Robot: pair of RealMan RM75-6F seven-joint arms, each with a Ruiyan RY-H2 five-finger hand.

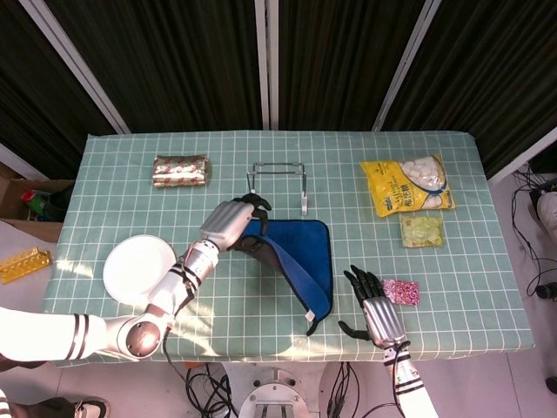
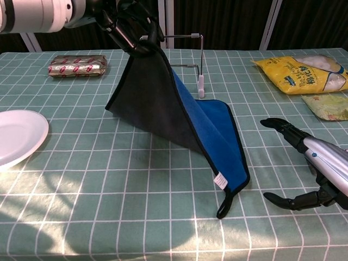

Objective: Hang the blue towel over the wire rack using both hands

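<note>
Beside the wire rack (image 1: 278, 178), the left hand (image 2: 129, 24) fingers clench the blue towel (image 2: 209, 136) corner aloft; right hand (image 2: 321, 174) fingers spread, released, near its lower corner.

The head view looks steeply down from above the near edge, taking in the whole table (image 1: 130, 157) against dark curtains beyond. The chest view sits low and close at that same edge, facing across the top toward the far side — only the middle band fits. Both share the blue towel (image 1: 300, 252) (image 2: 215, 130), wire rack (image 1: 278, 178) (image 2: 197, 57), white plate (image 1: 139, 268) (image 2: 19, 136) and yellow bag (image 1: 407, 185) (image 2: 304, 73).
</note>
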